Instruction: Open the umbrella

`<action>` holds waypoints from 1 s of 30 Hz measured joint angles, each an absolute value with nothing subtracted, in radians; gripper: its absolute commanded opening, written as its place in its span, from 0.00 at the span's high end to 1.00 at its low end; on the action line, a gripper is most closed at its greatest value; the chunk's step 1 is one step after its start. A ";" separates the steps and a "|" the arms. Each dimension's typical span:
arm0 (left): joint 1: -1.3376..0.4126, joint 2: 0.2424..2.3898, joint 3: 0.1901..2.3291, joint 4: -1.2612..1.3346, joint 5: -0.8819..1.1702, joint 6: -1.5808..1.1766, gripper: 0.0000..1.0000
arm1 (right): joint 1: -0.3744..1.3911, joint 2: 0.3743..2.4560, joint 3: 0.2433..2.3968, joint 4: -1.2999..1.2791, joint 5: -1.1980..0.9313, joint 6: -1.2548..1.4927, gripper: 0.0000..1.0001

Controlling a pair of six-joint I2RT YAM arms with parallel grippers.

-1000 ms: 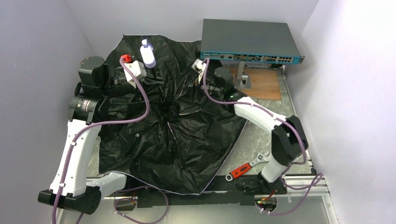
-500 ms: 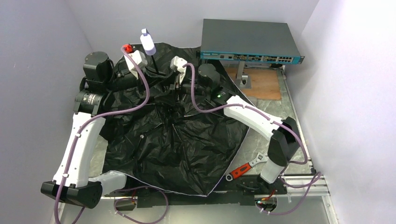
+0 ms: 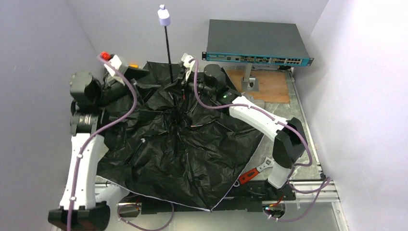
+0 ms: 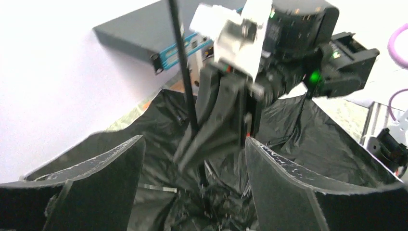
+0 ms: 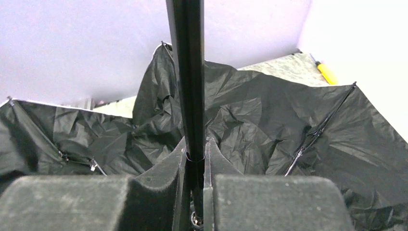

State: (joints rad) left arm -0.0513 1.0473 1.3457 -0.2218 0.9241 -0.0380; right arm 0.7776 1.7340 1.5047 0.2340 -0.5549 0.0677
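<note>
The umbrella (image 3: 183, 149) lies upside down on the table, its black lining spread wide and facing up. Its thin black shaft (image 3: 169, 53) stands nearly upright, with the small pale handle (image 3: 164, 17) at the top. My right gripper (image 3: 182, 81) is shut on the shaft low down, just above the canopy's hub. In the right wrist view the shaft (image 5: 190, 72) runs up between the closed pads (image 5: 195, 163). My left gripper (image 3: 143, 77) stands open a little left of the shaft. Nothing sits between its wide-apart fingers (image 4: 195, 192), which face the right gripper (image 4: 226, 115).
A dark teal flat box (image 3: 257, 41) stands on a bracket at the back right, over a wooden board (image 3: 269, 84). A red-handled wrench (image 3: 252, 172) lies by the right arm's base. Walls close in on the left, back and right. A yellow object (image 5: 327, 73) lies by the wall.
My left gripper let go of the shaft, opened and drew back to the left. The right gripper closed on the shaft, which now stands upright with the handle higher.
</note>
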 measured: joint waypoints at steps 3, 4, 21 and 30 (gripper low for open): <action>0.032 0.952 1.196 -0.155 0.937 -0.068 0.24 | 0.755 1.734 1.505 0.246 -0.531 0.118 1.00; 0.041 0.936 1.168 -0.155 0.938 -0.054 0.27 | 0.750 1.734 1.505 0.250 -0.527 0.130 1.00; -0.119 1.056 1.054 -0.237 0.977 0.403 0.60 | 0.789 1.733 1.535 0.338 -0.524 0.258 1.00; -0.153 1.128 1.040 -0.232 0.933 0.467 0.74 | 0.806 1.732 1.535 0.340 -0.508 0.245 1.00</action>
